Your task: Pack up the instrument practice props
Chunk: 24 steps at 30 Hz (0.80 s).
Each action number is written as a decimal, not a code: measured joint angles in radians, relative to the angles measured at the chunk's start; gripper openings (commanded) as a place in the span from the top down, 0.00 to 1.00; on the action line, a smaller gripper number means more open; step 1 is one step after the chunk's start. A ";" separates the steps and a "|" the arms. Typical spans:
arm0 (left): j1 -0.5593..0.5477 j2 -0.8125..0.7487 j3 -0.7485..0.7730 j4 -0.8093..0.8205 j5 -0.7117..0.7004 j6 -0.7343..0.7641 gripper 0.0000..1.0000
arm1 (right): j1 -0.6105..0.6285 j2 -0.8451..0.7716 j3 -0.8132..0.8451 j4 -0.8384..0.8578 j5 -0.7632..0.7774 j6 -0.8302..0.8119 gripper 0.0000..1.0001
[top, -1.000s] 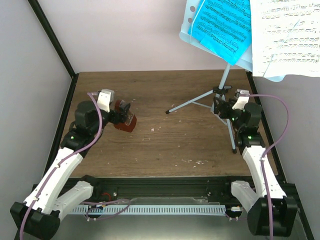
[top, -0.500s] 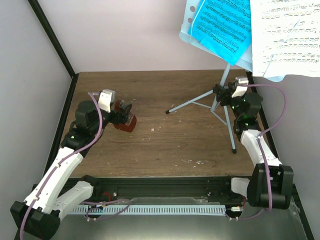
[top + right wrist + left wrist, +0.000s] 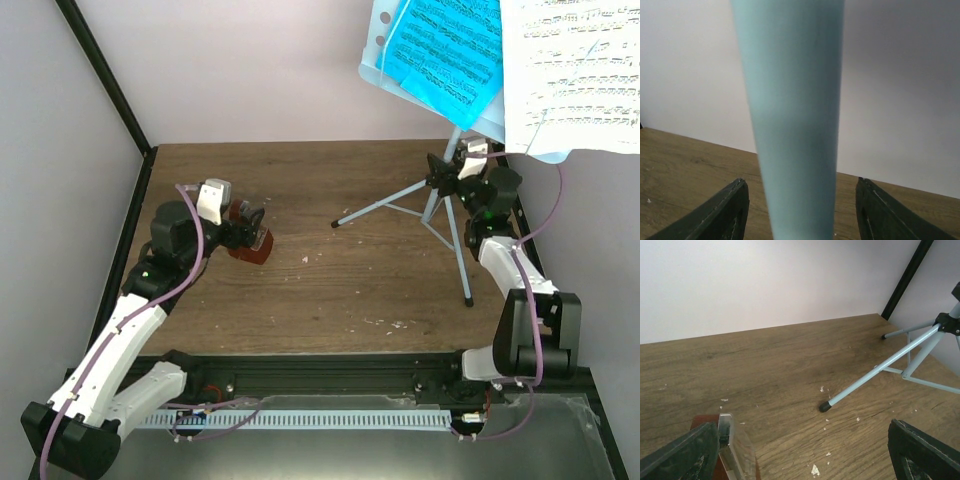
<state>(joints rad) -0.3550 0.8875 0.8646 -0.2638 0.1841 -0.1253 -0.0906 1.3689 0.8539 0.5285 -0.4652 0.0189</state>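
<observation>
Standing far right on the wood-grain tabletop (image 3: 330, 285): music stand (image 3: 452, 148), thin tubular tripod, perforated pale blue desk carrying blue and white sheet-music pages (image 3: 447, 42). Fingers of right gripper (image 3: 442, 172) straddle its smooth pole, gaps either side. Left: red-brown pyramid metronome (image 3: 252, 246), clear cover, below wide-apart fingers of left gripper (image 3: 248, 225).

Soft, even, fairly bright light; faint shadows on the worktop (image 3: 330, 290); the very near stand pole (image 3: 795, 125) looks blurred.
</observation>
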 measured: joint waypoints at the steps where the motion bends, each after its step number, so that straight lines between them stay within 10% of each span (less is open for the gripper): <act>1: 0.000 0.000 0.000 0.000 0.001 -0.002 0.07 | 0.000 0.016 0.007 0.002 -0.006 -0.005 0.43; 24: 0.000 0.000 0.000 0.001 0.005 -0.011 0.07 | 0.032 0.083 0.013 0.013 -0.094 -0.070 0.99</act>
<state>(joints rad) -0.3550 0.8871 0.8646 -0.2630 0.1890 -0.1360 -0.0582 1.4517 0.8665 0.5411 -0.5594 -0.0513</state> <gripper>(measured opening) 0.930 0.185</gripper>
